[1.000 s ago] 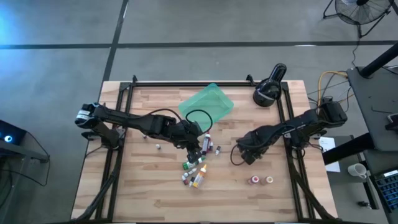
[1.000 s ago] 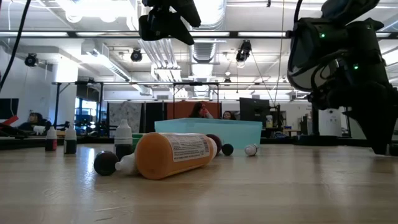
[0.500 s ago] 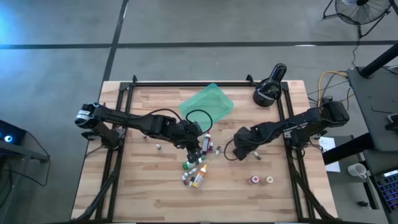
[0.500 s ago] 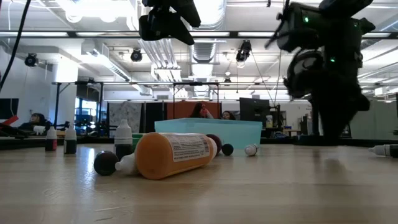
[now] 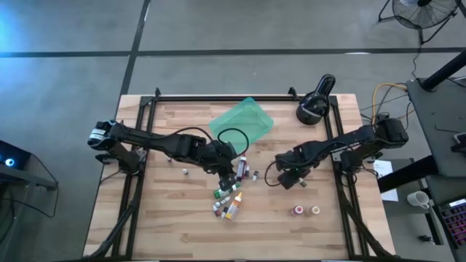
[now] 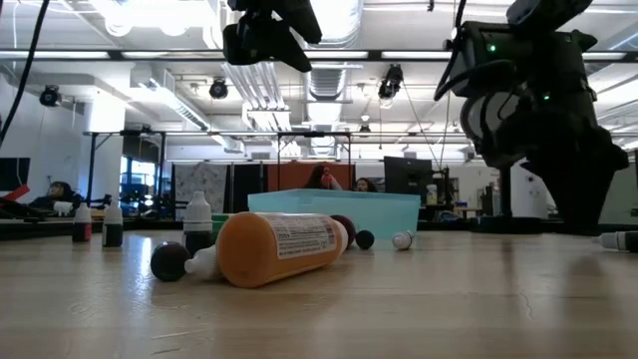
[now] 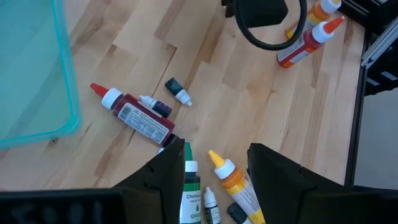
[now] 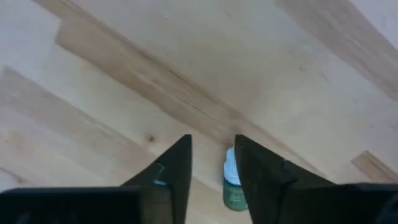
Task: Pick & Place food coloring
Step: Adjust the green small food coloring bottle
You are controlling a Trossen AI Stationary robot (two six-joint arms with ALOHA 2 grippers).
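While the right hand (image 8: 211, 165) hovers low over the table (image 8: 124, 74), fingers apart, a small green bottle (image 8: 233, 186) (white-capped) lies between them, unpinched; its label is unreadable. Left hand (image 7: 214, 165) hangs spread above the scattered bottles (image 5: 229, 196).

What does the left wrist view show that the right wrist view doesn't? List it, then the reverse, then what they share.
Only the left wrist view: the teal tray, a red bottle lying near it, two orange bottles, a black ring, and a yellow-tipped bottle by the left gripper.
Only the right wrist view: a single small green bottle, seen through the gap of the right gripper, with bare boards around it.
Both: the wooden table and a gripper with its fingers apart above it.
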